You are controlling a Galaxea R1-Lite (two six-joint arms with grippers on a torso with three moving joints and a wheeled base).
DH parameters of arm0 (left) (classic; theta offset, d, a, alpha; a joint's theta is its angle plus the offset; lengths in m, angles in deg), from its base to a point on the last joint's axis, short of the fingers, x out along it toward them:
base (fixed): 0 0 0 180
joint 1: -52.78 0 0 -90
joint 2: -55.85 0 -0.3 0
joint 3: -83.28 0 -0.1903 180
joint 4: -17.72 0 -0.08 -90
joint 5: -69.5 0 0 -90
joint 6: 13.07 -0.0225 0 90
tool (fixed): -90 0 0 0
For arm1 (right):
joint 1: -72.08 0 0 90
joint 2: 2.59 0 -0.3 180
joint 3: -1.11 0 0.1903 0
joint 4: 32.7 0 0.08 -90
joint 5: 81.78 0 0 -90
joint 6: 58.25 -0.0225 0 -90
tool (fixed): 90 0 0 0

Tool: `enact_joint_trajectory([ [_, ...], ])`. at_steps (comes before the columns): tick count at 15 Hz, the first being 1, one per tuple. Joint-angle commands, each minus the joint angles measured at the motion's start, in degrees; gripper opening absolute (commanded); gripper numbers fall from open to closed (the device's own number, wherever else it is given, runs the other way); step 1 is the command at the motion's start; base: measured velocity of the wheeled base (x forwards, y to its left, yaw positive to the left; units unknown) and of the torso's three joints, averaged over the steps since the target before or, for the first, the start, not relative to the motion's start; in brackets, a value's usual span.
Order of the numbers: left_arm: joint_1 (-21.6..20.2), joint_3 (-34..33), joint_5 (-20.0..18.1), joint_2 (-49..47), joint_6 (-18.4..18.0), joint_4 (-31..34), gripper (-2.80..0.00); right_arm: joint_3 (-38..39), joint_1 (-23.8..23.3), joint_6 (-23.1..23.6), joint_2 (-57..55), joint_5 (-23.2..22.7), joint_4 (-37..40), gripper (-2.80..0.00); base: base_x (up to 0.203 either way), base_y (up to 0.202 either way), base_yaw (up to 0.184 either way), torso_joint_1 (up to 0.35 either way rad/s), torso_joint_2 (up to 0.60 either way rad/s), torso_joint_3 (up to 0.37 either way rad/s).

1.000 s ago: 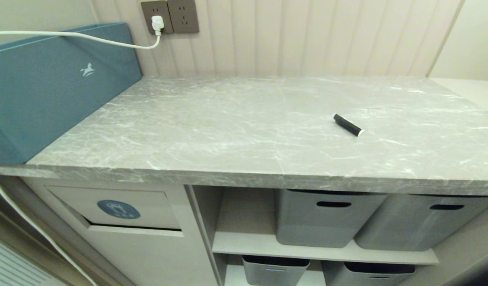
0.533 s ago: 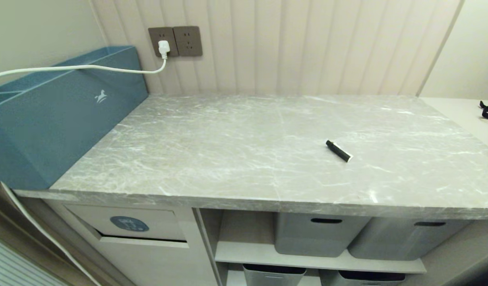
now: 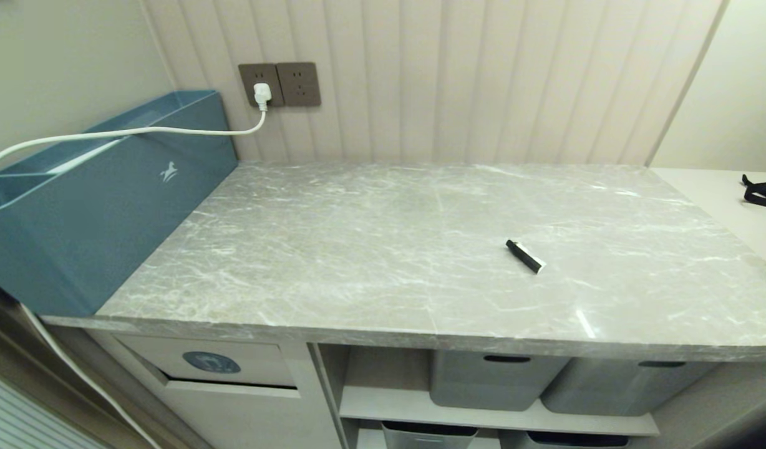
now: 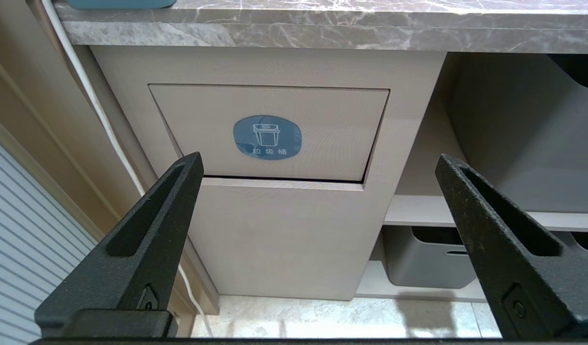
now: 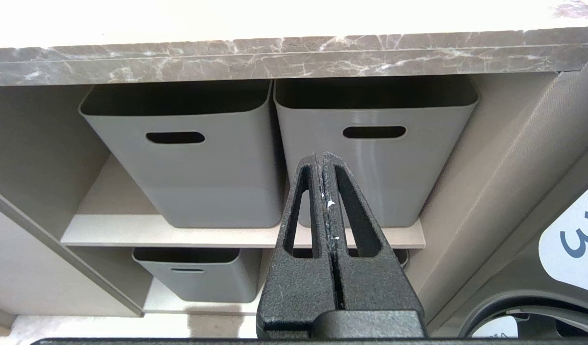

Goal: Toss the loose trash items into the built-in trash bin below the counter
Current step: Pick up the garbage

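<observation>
Head view, left to right. At the left edge you have the teal-blue box (image 3: 102, 206): matte, flat-sided, open-topped, with a small white horse logo on its face. A smooth white cable (image 3: 140, 131) runs over its rim to a white plug in the dark grey double wall socket (image 3: 279, 84), upper left of centre, set in ribbed cream wall panelling.

The counter (image 3: 383, 249) fills the middle of the frame: a thick polished slab of grey stone with white veins and a square front edge. The black wrapper (image 3: 525, 256), slim and stick-shaped with a white end, lies flat on it right of centre, angled, white tip toward the lower right. No tan cardboard scrap shows in any view. A black strap (image 3: 760, 192) lies on the pale surface at the far right edge.

Below the slab, lower left, is the trash bin (image 3: 211, 368): a beige, finely textured cabinet panel with a rectangular flap and a round blue sticker bearing a white bin icon. To its right, smooth grey tubs (image 3: 489, 380) with rounded corners and slot handles sit on open shelves.

Left wrist view: your left gripper (image 4: 318, 165) has its black wedge-shaped fingers spread wide, empty, facing the flap. Right wrist view: your right gripper (image 5: 322, 160) has its fingers pressed together on nothing, facing the tubs.
</observation>
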Motion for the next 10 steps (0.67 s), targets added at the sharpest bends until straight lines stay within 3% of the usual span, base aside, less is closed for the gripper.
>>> enact_joint_trajectory([
  [1, -0.02, -0.09, 0.07, -0.1, 0.08, 0.02, 0.0, 0.09, 0.0, 0.0, 0.0, 0.01, -0.04, -2.8, 0.0, 0.0, 0.0, 0.0, 0.0, 0.0],
  [5, -0.02, -0.09, -0.19, -0.1, 0.52, 0.1, 0.0, 0.09, 0.0, 0.0, 0.0, 0.01, -0.04, -2.8, 0.0, 0.0, 0.0, 0.0, 0.0, 0.0],
  [6, -0.02, -0.09, -0.19, -0.1, 0.43, 0.1, -2.8, 0.09, 0.0, -0.08, 0.0, 0.01, -0.04, -2.8, 0.0, 0.0, 0.0, 0.0, 0.0, 0.0],
  [10, -0.02, -0.09, -0.15, -0.1, 0.61, 0.11, -2.8, 0.09, 0.0, -0.08, 0.0, 0.01, -0.04, -2.8, 0.0, 0.0, 0.0, 0.0, 0.0, 0.0],
])
